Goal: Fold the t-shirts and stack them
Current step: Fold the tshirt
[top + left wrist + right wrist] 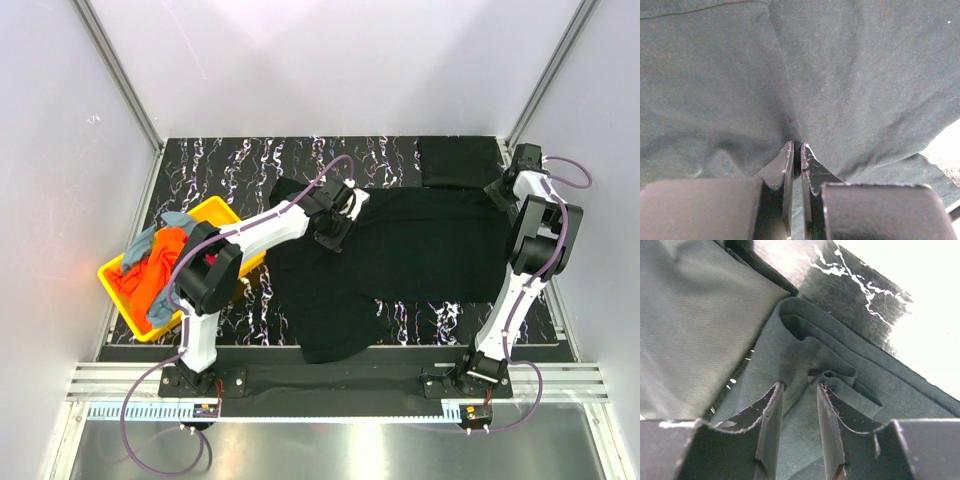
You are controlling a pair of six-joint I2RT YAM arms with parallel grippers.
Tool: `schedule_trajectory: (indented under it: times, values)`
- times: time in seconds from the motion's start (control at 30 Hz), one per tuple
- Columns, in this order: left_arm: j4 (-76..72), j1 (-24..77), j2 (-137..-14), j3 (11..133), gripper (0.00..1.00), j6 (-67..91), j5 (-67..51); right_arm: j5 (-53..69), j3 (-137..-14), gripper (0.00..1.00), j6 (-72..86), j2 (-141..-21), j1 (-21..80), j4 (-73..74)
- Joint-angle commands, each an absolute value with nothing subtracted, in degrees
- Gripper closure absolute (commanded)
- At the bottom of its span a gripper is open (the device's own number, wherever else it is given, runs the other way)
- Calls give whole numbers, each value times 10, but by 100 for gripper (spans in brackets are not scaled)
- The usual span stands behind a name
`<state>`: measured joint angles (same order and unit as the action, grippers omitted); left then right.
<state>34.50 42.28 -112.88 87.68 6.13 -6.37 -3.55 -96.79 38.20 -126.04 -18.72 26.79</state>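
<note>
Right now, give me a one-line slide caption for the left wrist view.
Left end effector shut on a pinched fold of the black t-shirt, cloth spreading away from its tips.

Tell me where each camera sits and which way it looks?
Top external: above and behind, looking down on both arms, the spread black t-shirt and yellow tray.
Left wrist: on its arm, looking past the left end effector, shut on cloth.
Right wrist: likewise; right end effector straddles a fold.
Shared: all show that black t-shirt.
</note>
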Motion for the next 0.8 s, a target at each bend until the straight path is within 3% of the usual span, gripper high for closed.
schedule_trajectory:
  times: [0.0, 0.4, 0.77]
  values:
    - [346, 423, -1121, 887, 100, 69, -43, -47, -959, 61, 372, -1242, -190, 259]
    - [357, 423, -1118, 892, 100, 75, -43, -122, -940, 73, 385, -1163, -197, 302]
    - [355, 423, -1121, 898, 100, 74, -41, -113, -1027, 71, 403, -1230, -201, 383]
